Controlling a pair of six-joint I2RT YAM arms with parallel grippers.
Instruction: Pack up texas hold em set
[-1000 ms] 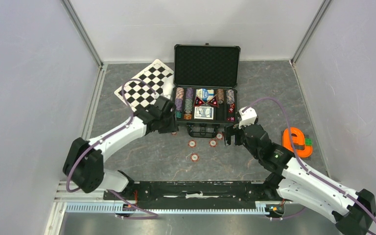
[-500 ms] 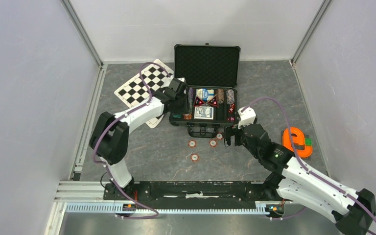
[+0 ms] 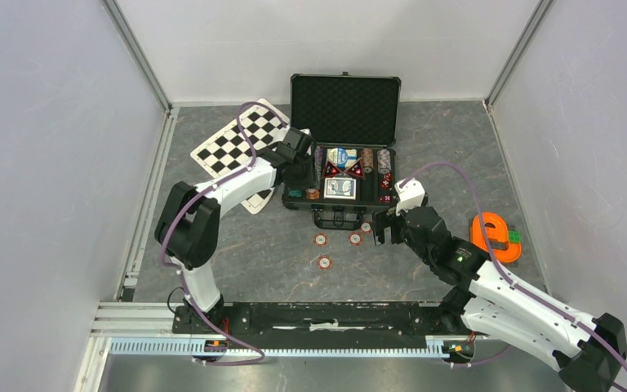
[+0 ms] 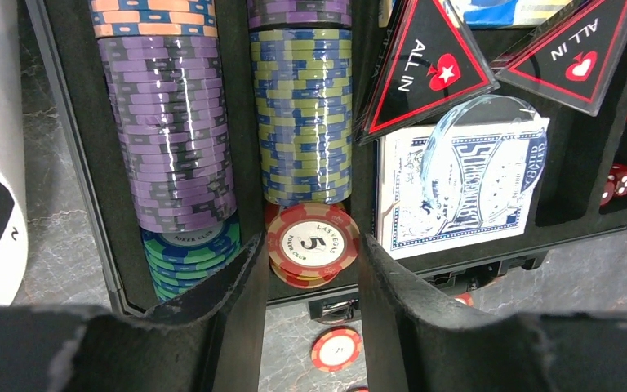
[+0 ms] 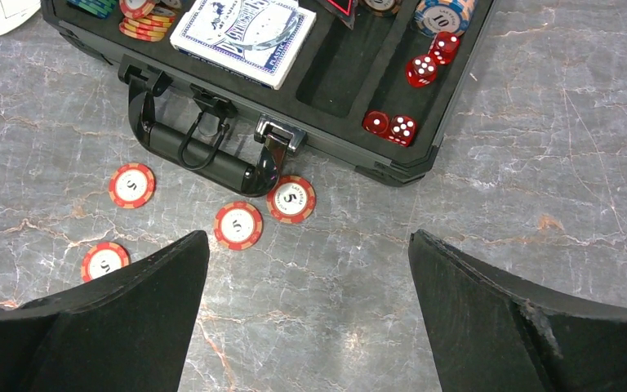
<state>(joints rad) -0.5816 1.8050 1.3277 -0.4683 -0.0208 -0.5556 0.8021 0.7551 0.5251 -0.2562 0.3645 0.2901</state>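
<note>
The black case lies open, its tray holding chip columns, a card deck, "ALL IN" triangles and red dice. My left gripper hovers over the tray's left slots. In the left wrist view it is shut across a red "5" poker chip, just above a short red stack at the near end of the second slot. Several red chips lie loose on the table before the case handle. My right gripper hangs wide open and empty above bare table, right of those chips.
A black-and-white checkered board lies left of the case, partly under the left arm. An orange object sits at the right beside the right arm. Grey walls close in the table on three sides.
The left arm swung from beside the case's near left corner to over the tray's left slots, jaws unchanged, and has since held nearly still. The right arm has not moved.
</note>
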